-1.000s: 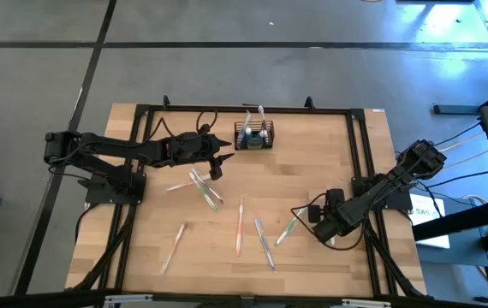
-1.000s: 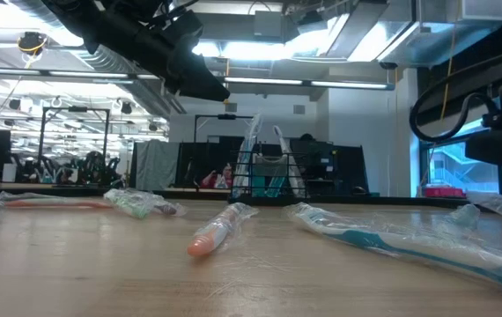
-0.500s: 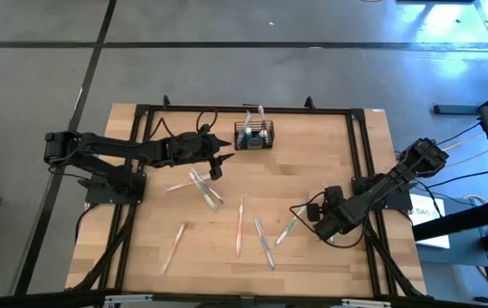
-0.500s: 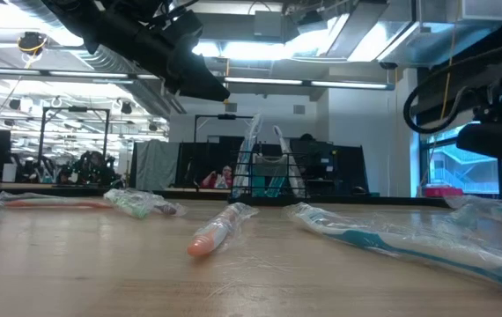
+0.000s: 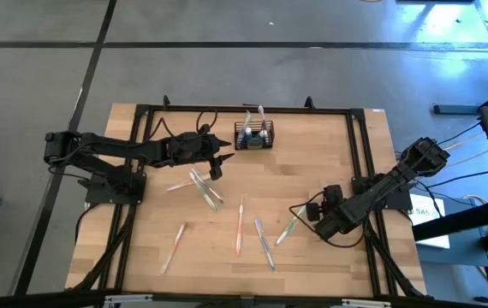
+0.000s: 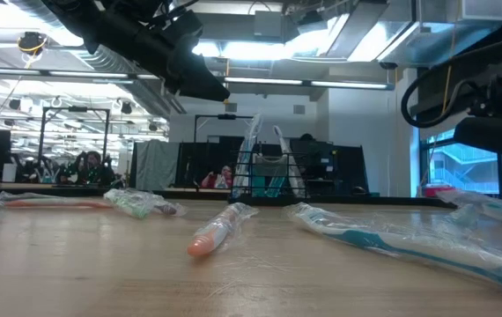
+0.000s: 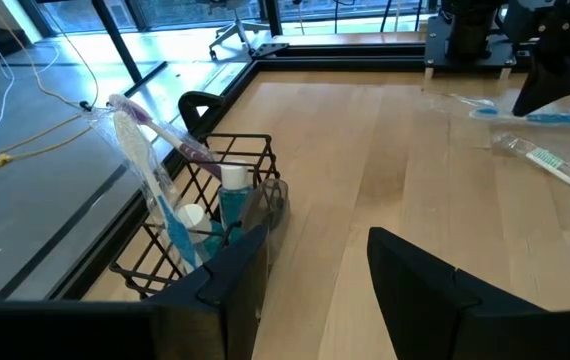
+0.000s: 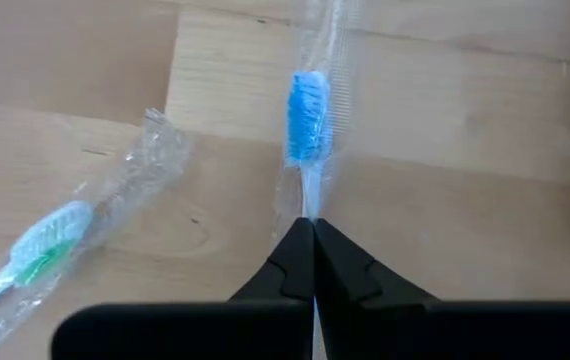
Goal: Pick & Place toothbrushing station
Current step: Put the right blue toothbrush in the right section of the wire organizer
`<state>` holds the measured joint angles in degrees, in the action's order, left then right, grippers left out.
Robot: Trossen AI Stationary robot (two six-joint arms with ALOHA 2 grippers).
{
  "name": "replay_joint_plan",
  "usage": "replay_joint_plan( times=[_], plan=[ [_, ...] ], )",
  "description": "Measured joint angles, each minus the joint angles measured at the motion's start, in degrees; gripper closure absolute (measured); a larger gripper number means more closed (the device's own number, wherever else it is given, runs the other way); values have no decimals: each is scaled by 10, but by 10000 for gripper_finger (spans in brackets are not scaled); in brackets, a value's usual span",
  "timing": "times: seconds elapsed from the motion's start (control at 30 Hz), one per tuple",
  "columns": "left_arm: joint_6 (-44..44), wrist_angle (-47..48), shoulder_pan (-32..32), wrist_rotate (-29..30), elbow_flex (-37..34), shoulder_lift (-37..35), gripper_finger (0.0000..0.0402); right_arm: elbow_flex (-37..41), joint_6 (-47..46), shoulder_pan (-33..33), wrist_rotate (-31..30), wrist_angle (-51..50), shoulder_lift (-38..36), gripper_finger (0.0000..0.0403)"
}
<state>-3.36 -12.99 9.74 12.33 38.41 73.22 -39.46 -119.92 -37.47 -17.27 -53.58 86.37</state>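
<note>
Your toothbrushing station (image 5: 253,136) stands upright near the far edge of the counter (image 5: 330,162), a small black wire caddy with open grid sides, shorter than the wrapped toothbrushes (image 7: 155,170) leaning out of its top. A teal tube (image 7: 233,195) and a white-capped item sit inside it. Judge it light and stiff: thin wire will not give under the fingers, but it is smooth and narrow, so a pinch on a single strand could slip or let the caddy swing. Take hold across the top rim wire on the side facing the left gripper (image 7: 315,275), one finger inside and one outside, clear of the brush wrappers. The load is top-heavy with those tall brushes, so expect it to tip if lifted off-centre.

The left gripper hangs just beside the station, fingers spread apart, with the caddy's near corner by its fingertip in the wrist view. It is not yet around the rim.

The right gripper (image 8: 313,262) is well away from the station, low over the counter, its fingers pressed together on the crinkly clear wrapper of a blue-bristled toothbrush (image 8: 310,120); a green-bristled one (image 8: 50,240) lies just beside that. More wrapped toothbrushes (image 5: 240,224) lie scattered on the pale wood between station and near edge.
</note>
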Motion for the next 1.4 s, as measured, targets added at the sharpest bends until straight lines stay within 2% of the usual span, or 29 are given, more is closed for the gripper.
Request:
replay_joint_plan(
  times=[0.3, 0.57, 0.9, 1.13, 1.4],
  plan=[
    [0, 0, 0, 0, 0, 0, 233, -1, 11, 0, -18, -13, -6, 402],
    [5, 12, 0, -45, -1, 10, 233, -1, 33, 0, -96, -13, -57, 403],
    [6, 12, 0, -46, -1, 15, 233, -2, 72, 4, -194, -15, -113, 403],
    [6, 12, 0, -46, -1, 15, 233, -2, 125, 33, -260, -13, -144, 403],
    [6, 12, 0, -46, -1, 14, 233, -2, 195, 90, -300, -3, -179, 403]
  ],
)
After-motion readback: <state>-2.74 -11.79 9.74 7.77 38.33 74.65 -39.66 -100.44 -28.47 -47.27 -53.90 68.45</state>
